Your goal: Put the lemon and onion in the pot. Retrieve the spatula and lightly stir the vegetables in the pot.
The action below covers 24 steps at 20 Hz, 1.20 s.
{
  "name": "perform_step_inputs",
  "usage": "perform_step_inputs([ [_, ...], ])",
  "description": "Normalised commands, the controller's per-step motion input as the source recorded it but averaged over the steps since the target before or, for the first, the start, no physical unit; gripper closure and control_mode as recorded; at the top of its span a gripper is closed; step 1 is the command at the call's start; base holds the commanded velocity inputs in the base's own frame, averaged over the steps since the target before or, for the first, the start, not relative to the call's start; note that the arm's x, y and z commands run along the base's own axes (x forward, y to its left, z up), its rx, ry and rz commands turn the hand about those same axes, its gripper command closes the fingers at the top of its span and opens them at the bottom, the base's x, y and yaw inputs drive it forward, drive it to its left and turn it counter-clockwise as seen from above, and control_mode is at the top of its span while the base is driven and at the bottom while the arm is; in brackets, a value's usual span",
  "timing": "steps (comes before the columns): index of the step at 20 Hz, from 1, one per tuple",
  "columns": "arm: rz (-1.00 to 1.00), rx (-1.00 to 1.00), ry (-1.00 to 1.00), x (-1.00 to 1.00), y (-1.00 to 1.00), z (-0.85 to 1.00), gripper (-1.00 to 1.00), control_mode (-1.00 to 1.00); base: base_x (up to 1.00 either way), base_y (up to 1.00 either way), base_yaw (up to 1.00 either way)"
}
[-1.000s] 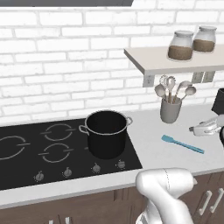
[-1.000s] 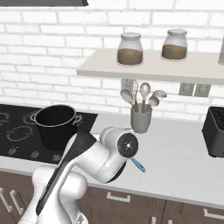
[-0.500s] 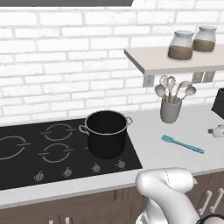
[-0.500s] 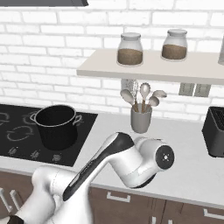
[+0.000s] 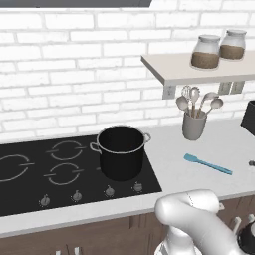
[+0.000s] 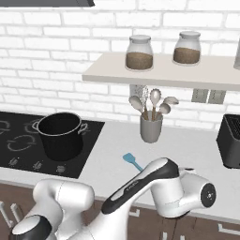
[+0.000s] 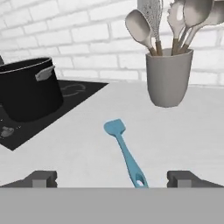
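The claw (image 7: 112,178) is spread wide with the blue spatula (image 7: 125,153) lying ahead of its tips, touching neither one.

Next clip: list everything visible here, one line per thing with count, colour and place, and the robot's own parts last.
Deep round black pot with silvery rim: one, black, on the cooktop's right side.
Slim light-blue spatula: one, blue, flat on the counter between pot and cup.
Grey utensil cup: one, grey, on the counter under the shelf, holding silver spoons and a whisk.
Glass jars with brown contents: two, on the wall shelf.
Black cooktop: one, set in the counter.
Black appliance: one, counter's far right.
Claw: one, dark tips, open, low near the spatula's handle end.
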Motion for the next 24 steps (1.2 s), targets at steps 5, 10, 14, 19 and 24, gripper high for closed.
perform_step_inputs([
  [5,0.17,0.0,-0.08,0.0,0.0,-0.55,-1.0,-1.0,0.0,0.0,0.0],
  [10,0.18,0.0,-0.05,0.0,0.09,-0.3,-1.0,-1.0,0.0,0.0,0.0],
  [14,0.04,0.01,-0.01,0.04,0.1,-0.32,-1.0,-1.0,0.0,0.0,0.0],
  [19,-0.02,0.05,0.0,0.15,0.19,-0.32,-1.0,-1.0,0.0,0.0,0.0],
  [24,-0.06,0.02,0.0,0.13,0.23,-0.29,-1.0,-1.0,0.0,0.0,0.0],
])
